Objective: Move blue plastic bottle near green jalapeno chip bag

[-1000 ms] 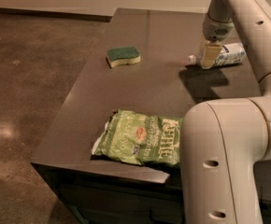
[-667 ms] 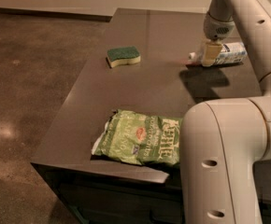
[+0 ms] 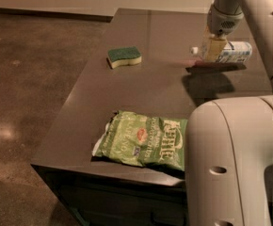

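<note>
The blue plastic bottle (image 3: 234,52) lies sideways at the far right of the table, its white cap (image 3: 194,50) pointing left. My gripper (image 3: 213,48) comes down from above and is shut on the bottle near its neck, holding it a little above the tabletop, with a shadow underneath. The green jalapeno chip bag (image 3: 143,141) lies flat at the near edge of the table, well in front of the bottle and partly hidden on its right by my arm's big white housing (image 3: 235,164).
A green-and-yellow sponge (image 3: 124,56) sits at the far left of the dark table (image 3: 160,84). The table's left edge drops to a brown floor (image 3: 28,88). My arm's housing blocks the near right corner.
The gripper and the bottle have risen slightly off the tabletop. The chip bag and sponge have not moved.
</note>
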You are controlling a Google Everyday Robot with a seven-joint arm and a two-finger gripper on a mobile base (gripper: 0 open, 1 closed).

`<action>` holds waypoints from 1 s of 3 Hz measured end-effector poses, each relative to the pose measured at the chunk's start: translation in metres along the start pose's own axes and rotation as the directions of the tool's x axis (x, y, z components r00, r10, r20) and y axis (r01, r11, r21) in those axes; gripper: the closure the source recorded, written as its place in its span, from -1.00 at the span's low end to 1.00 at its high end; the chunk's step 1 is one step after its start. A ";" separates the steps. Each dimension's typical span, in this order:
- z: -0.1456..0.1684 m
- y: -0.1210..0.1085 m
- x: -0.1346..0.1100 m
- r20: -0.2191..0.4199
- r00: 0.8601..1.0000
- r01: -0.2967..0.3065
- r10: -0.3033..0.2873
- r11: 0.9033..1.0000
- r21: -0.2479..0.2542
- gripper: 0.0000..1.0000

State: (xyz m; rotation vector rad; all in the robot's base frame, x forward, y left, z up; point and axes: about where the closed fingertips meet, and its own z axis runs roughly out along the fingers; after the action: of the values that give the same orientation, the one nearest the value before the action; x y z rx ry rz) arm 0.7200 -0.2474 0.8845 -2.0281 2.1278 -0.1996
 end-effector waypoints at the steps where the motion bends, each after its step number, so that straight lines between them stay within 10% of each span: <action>1: -0.016 0.014 -0.011 0.034 0.999 0.035 -0.035 0.999 -0.012 1.00; 3: -0.059 0.080 -0.066 0.148 0.977 0.158 -0.150 0.986 -0.045 1.00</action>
State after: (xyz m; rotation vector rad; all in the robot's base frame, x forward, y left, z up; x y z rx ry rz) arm 0.6314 -0.1791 0.9269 -2.1699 1.9127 -0.0135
